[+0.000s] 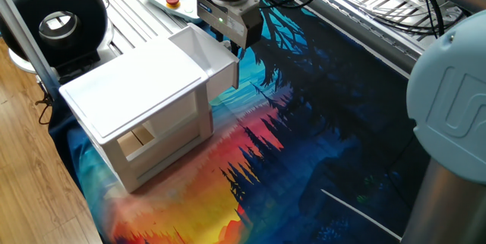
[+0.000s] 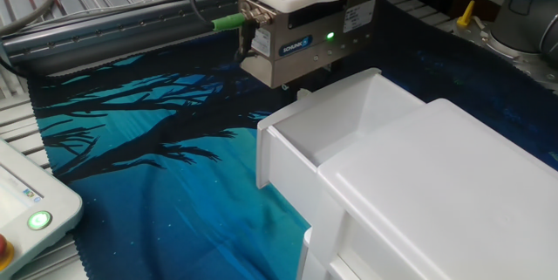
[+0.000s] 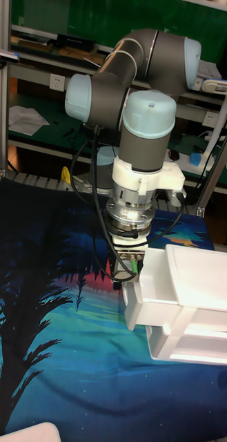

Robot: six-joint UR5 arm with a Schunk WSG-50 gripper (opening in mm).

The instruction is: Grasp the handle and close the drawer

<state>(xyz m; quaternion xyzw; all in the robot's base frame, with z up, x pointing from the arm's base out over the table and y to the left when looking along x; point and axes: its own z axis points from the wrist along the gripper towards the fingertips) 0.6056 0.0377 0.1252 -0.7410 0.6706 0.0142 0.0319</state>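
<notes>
The white drawer (image 1: 203,55) stands pulled out of the small white cabinet (image 1: 140,96), its inside empty; it also shows as the drawer (image 2: 336,132) and the drawer (image 3: 154,290). My gripper (image 1: 235,44) hangs just past the drawer's front panel (image 2: 277,171). In the other fixed view the gripper (image 2: 297,87) sits right over the handle (image 2: 302,94), of which only a sliver of whitish knob shows under the grey body. The gripper (image 3: 129,275) points down at the panel's top edge. Its fingers are hidden or too dark to tell whether they are open.
A black round device (image 1: 57,17) and a pendant with a red button (image 1: 173,1) lie behind the cabinet. The same pendant, with a green light (image 2: 35,221), sits at the cloth's corner. Cables (image 2: 196,1) trail from the wrist. The arm's blue-capped joint (image 1: 452,115) fills the right.
</notes>
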